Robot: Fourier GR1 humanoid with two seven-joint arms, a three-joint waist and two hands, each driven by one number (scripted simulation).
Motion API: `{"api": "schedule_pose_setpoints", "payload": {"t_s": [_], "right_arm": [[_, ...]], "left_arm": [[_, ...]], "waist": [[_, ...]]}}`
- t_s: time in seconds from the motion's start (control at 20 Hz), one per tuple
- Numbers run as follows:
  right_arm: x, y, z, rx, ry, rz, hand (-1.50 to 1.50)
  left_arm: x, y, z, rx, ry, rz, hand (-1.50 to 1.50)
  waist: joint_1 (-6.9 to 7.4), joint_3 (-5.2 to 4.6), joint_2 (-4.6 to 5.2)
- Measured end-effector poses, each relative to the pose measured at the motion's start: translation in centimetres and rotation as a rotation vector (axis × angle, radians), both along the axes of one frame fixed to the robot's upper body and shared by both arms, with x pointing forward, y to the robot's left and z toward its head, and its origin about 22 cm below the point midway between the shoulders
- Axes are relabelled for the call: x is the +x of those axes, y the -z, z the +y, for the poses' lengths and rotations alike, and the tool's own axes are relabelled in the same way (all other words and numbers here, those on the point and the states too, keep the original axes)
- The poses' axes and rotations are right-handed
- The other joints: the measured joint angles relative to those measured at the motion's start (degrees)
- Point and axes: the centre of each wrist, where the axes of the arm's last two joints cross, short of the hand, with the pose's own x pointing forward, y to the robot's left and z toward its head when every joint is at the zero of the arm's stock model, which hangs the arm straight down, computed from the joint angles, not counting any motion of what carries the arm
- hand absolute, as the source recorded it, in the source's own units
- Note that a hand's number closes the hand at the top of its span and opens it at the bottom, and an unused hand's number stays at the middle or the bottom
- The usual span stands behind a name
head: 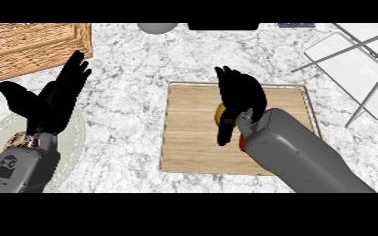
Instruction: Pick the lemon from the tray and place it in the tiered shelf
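A yellow lemon [220, 115] lies on the wooden tray [193, 140] at the middle of the counter, mostly hidden behind my right hand [240, 100]. That hand hangs over the tray with fingers not yet closed around the lemon and the thumb on its near side. The tiered shelf [347, 62], white plates on a grey wire frame, stands at the right edge. My left hand [55, 97] rests open at the left, fingers up, holding nothing.
A woven wicker basket [40, 47] sits at the back left. A white plate [74, 145] lies under my left forearm at the lower left. A grey round object [157, 27] and a dark one [223, 26] show along the back edge.
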Motion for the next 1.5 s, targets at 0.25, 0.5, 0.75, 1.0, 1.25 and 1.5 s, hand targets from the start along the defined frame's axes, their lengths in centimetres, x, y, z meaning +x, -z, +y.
{"api": "schedule_pose_setpoints", "payload": {"t_s": [0.25, 0.5, 0.75, 1.0, 1.25, 1.5], "right_arm": [[-0.4, 1.6, 0.1, -0.017, 0.012, 0.009, -1.5], [-0.3, 2.6, -0.1, -0.017, 0.035, 0.01, -1.5], [0.0, 4.5, 0.0, -0.038, 0.056, 0.026, -1.5], [0.2, 5.9, 0.5, -0.034, 0.078, 0.043, -1.5], [1.3, 7.6, -0.3, -0.042, 0.101, 0.083, 1.5], [2.0, 8.2, -0.5, -0.046, 0.101, 0.103, 1.5]], "left_arm": [[-0.3, 0.1, 0.1, -0.001, -0.006, 0.006, 0.0], [-0.1, -0.1, -0.2, -0.003, -0.004, 0.0, 0.0], [0.1, 0.1, -0.3, -0.005, -0.001, 0.002, 0.0], [0.3, -0.6, -0.6, -0.001, -0.003, -0.008, 0.0], [0.1, 0.0, -0.2, -0.003, -0.01, -0.001, 0.0], [0.1, -0.2, -0.3, -0.003, 0.003, -0.005, 0.0]], "waist": [[0.03, 0.02, 0.02], [0.01, 0.02, 0.06], [0.11, 0.03, 0.12], [0.17, 0.04, 0.14], [0.21, 0.04, 0.16], [0.22, -0.01, -0.02]]}}
